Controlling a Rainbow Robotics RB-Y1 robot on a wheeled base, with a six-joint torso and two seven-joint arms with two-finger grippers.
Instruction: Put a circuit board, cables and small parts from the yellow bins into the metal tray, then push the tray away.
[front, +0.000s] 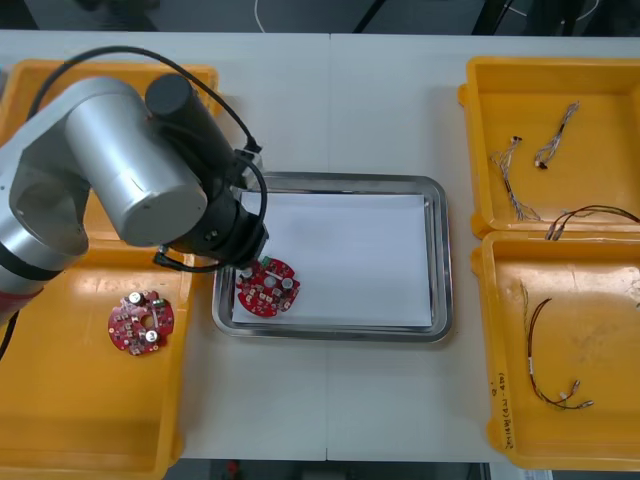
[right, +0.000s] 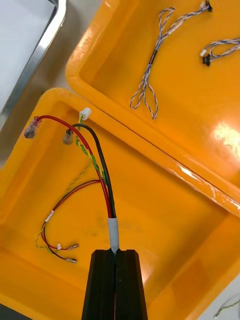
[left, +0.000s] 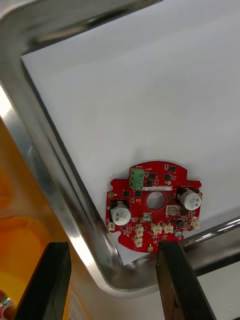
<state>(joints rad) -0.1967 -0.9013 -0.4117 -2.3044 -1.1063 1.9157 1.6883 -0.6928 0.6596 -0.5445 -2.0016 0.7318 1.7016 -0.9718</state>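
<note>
left arm (front: 110, 180): reaches in from the left, wrist pointing down, centre-left
left gripper (left: 110, 247): fingers wide apart
right gripper (right: 115, 252): fingers pinched together on a cable (right: 102, 170)

one circuit board (front: 267, 287) lies in the tray (front: 340, 183).

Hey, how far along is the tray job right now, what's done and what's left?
Done: one circuit board lies in the metal tray, the open left gripper just above it. In hand: the right gripper is shut on a red, black and yellow cable over a yellow bin. Left: cables and small parts into the tray, then the push.
</note>
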